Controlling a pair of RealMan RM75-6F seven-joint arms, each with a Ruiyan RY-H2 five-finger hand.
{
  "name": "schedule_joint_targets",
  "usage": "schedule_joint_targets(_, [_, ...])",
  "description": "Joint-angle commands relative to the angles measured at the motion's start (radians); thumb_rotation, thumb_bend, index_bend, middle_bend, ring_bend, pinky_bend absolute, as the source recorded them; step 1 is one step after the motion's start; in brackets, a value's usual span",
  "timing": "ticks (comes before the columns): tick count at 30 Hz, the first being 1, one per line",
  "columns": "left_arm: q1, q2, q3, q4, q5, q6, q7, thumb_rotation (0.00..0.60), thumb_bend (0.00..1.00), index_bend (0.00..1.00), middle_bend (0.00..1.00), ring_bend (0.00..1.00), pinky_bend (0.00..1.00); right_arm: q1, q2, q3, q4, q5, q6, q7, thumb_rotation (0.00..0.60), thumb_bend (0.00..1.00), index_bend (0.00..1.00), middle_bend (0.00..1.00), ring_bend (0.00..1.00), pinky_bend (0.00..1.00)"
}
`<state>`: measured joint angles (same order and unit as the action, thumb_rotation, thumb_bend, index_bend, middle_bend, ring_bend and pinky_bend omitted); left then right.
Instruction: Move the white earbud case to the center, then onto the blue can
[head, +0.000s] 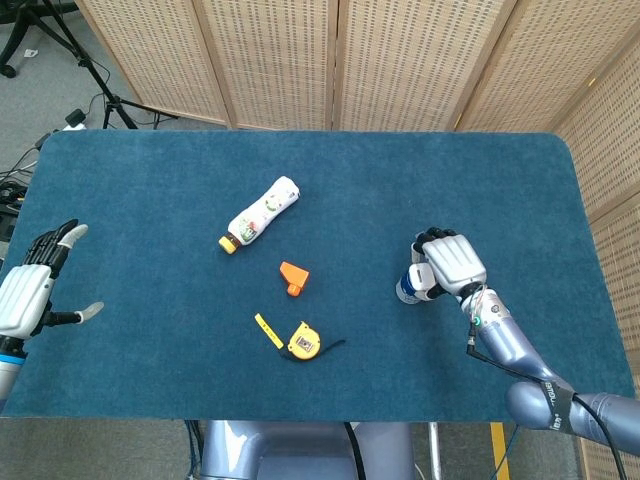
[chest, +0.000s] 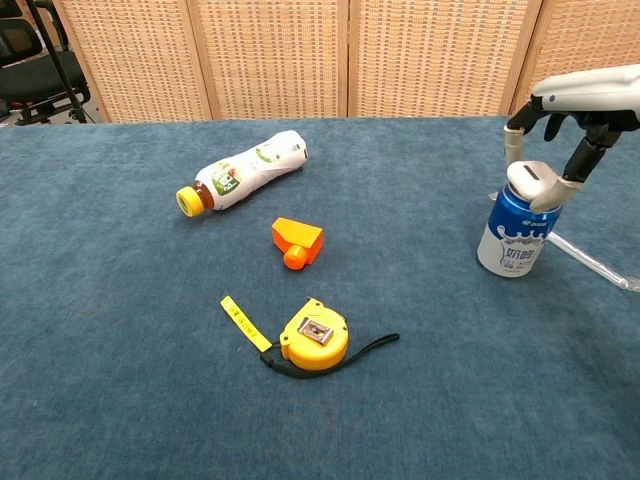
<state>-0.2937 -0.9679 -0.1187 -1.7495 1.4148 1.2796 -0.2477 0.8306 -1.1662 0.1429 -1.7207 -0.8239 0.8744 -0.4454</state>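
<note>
nearest you in the chest view, the tape measure (chest: 314, 343) is lying flat with its yellow tongue and black strap trailing out, and just past it the orange piece (chest: 297, 243) is sitting on the cloth. neither is in your way; both are well apart from the work.

further right, the can (chest: 516, 230) is standing upright, and the case (chest: 531, 184) is resting on or just at its top, tilted a little rather than flat. your right hand (chest: 578, 110) is reaching down over it, fingers (chest: 578, 160) opening at the sides of the case, so it is letting go of the case now. from overhead the hand (head: 452, 264) is covering most of the can (head: 407, 288), so you are not getting a clear look at how the case is seated.

here is what i am judging as risky. the can top is small and rimmed, and a tilted case may slide off as your fingers are opening. a finger dragging on the way out may take the case along, or nudge the can and tip it. the clear plastic strip (chest: 596, 263) lying beside the base could also catch a low fingertip.

far back, the bottle (chest: 246, 171) is lying on its side, out of play. your left hand (head: 28, 288) is hovering at the table edge with fingers spread, holding nothing.
</note>
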Motion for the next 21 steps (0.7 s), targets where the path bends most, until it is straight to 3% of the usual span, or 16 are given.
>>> schedule_joint_targets(1, [0.000, 0.000, 0.000, 0.000, 0.000, 0.000, -0.001, 0.600, 0.16, 0.00, 0.00, 0.00, 0.00, 0.008, 0.007, -0.005, -0.011, 0.018, -0.008, -0.008, 0.600, 0.46, 0.48, 0.24, 0.14, 0.22])
schedule_joint_targets(21, [0.000, 0.001, 0.002, 0.003, 0.009, 0.002, -0.006, 0.600, 0.16, 0.00, 0.00, 0.00, 0.00, 0.031, 0.025, -0.018, -0.042, 0.053, -0.007, -0.015, 0.600, 0.41, 0.32, 0.20, 0.12, 0.22])
